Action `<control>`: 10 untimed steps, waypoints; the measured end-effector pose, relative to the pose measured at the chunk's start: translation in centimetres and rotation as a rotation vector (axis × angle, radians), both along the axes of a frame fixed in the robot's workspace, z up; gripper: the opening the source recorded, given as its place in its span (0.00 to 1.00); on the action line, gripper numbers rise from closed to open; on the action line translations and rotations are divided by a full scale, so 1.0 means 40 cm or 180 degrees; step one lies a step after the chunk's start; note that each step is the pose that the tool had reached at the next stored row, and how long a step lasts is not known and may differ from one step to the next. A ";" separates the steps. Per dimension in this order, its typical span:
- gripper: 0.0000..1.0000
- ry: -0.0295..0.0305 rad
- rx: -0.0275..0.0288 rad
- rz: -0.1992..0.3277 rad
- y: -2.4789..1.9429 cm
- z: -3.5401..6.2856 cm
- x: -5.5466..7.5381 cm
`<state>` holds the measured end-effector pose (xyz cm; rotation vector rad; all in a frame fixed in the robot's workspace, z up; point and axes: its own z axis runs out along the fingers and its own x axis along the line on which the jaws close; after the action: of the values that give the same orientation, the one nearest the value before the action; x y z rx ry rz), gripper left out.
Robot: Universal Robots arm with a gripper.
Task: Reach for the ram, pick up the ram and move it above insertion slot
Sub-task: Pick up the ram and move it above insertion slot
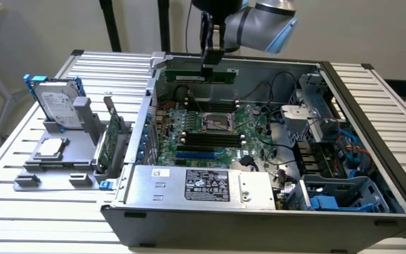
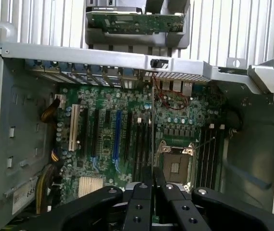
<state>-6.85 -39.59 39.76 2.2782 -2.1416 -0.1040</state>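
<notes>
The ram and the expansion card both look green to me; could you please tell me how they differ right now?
The ram is a long, narrow stick, while the expansion card is a taller board. The ram hangs in the tool, lifted over the open computer case; the expansion card stands in the grey holder outside the case, on the exterior view's left. Both are green circuit boards held on edge.

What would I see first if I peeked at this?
A big open computer case sits in the middle, its green motherboard showing. Over its far side, the gripper is shut on the ram, a thin green stick. A silver hard drive stands at the exterior view's left.
</notes>
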 end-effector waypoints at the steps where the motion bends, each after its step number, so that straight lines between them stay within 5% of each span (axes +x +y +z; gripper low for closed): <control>1: 0.13 0.0000 0.0000 -0.0001 0.001 -0.001 0.008; 10: 0.13 0.0000 0.0013 -0.0091 0.004 -0.012 0.038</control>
<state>-5.34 -39.44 39.28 2.2503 -2.1762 -0.1089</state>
